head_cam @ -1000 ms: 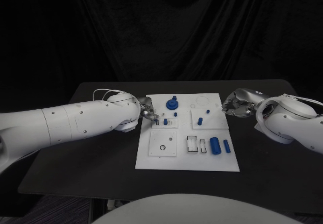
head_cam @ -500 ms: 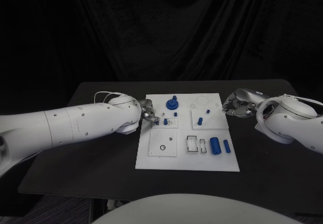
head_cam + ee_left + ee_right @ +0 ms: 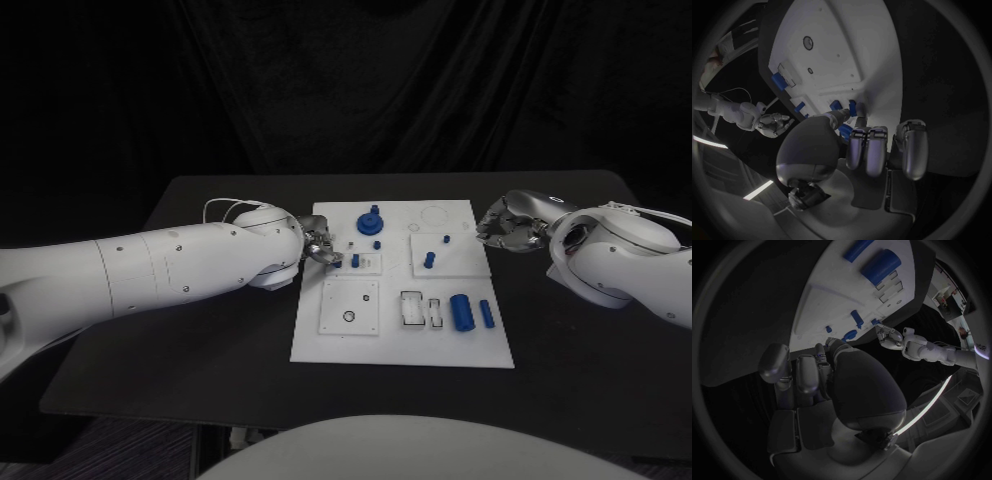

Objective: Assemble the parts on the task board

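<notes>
The white task board (image 3: 404,345) lies mid-table. My left hand (image 3: 320,250) reaches over its left edge. In the left wrist view the thumb and a fingertip (image 3: 861,117) close around a small blue peg (image 3: 852,107) that stands in the board, with a second peg (image 3: 836,105) beside it. A blue gear on a shaft (image 3: 371,222), short pegs (image 3: 376,244) (image 3: 428,260), a thick blue cylinder (image 3: 462,312) and a slim one (image 3: 486,313) are on the board. My right hand (image 3: 505,228) hovers off the board's right edge, its fingers curled in and holding nothing.
A black ring (image 3: 348,317) sits in the lower left square plate, with rectangular slots (image 3: 413,308) to its right. Bare black table (image 3: 188,330) surrounds the board on both sides. The right wrist view shows the board (image 3: 836,295) and my left hand (image 3: 891,335) beyond it.
My left hand has hardly moved and is still at the pegs at the board's left side. The right hand has stayed put.
</notes>
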Motion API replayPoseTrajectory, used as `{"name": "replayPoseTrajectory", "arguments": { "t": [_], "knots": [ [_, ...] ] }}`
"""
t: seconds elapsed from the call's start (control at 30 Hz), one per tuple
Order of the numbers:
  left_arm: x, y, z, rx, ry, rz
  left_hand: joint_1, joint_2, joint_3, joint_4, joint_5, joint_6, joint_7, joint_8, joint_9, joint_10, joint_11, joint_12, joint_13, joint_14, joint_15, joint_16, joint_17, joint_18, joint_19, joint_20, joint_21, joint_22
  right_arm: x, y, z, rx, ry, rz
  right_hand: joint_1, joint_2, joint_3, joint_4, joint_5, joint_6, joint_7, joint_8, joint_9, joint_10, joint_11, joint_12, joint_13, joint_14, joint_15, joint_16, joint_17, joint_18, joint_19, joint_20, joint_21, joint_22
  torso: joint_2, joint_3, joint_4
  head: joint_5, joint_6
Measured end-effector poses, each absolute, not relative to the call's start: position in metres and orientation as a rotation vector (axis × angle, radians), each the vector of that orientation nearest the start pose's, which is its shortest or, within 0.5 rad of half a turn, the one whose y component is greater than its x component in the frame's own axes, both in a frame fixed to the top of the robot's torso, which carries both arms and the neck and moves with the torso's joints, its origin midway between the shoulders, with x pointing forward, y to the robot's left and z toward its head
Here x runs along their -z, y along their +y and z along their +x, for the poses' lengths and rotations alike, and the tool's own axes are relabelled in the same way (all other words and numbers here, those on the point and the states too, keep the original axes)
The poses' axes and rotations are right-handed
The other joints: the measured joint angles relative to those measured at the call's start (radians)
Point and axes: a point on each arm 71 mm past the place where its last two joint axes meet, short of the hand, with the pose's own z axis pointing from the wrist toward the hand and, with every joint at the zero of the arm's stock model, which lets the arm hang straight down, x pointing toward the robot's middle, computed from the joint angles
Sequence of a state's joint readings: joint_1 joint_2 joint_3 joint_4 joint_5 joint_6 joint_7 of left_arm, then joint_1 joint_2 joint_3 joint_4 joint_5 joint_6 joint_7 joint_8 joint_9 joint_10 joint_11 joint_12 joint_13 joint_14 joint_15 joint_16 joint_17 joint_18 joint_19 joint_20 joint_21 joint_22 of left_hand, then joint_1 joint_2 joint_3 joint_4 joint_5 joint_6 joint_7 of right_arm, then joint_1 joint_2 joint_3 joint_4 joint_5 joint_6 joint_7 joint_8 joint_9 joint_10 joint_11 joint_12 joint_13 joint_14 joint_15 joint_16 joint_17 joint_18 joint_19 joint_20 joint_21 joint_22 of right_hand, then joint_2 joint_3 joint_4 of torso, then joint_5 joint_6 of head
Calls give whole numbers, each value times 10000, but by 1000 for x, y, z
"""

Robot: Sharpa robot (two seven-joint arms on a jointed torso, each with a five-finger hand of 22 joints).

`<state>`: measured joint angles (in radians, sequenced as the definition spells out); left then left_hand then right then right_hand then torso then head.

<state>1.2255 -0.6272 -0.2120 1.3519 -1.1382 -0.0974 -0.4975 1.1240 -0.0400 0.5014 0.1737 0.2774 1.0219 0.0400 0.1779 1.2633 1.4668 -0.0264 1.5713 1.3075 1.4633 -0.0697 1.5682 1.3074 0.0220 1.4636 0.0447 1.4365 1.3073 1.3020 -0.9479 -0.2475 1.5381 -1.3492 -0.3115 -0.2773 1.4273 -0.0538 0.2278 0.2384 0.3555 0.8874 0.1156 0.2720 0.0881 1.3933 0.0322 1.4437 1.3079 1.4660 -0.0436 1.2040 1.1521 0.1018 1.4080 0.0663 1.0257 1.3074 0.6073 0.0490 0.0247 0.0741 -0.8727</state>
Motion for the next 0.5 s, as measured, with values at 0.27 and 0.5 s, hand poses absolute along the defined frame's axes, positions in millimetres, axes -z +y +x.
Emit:
{"name": "replayPoseTrajectory", "arguments": {
  "t": [0.27, 0.5],
  "knots": [
    [272, 167, 490, 3364, 22141, -1414, -267, 5, -143, 146, -108, 0, -2, 1, 47, 0, 0, 0, 0, 0, 0, 0, 0, 0, 0, 0, -41, 0, 215, -267, 473, -3827, 18530, 254, 0, 0, 0, 0, 0, 0, 0, 0, 0, 0, 0, 0, -1, 0, 0, 0, 0, 0, 0, 0, 0, -1, -1, 2, -1, 11, 0],
    [274, 168, 489, 3380, 22166, -1420, -1189, 95, -1330, 905, -1402, -109, 108, -66, -58, -16, 58, 0, 0, 0, 0, 0, -1, 1, 0, 1, -97, 0, 215, -267, 473, -3830, 18556, 273, 0, 0, 0, 0, 0, 0, 0, 0, 1, 0, 0, 0, -2, 0, 0, 0, 1, 0, 0, 0, 0, 4, -1, 1, -7, 8, 0]
  ]
}}
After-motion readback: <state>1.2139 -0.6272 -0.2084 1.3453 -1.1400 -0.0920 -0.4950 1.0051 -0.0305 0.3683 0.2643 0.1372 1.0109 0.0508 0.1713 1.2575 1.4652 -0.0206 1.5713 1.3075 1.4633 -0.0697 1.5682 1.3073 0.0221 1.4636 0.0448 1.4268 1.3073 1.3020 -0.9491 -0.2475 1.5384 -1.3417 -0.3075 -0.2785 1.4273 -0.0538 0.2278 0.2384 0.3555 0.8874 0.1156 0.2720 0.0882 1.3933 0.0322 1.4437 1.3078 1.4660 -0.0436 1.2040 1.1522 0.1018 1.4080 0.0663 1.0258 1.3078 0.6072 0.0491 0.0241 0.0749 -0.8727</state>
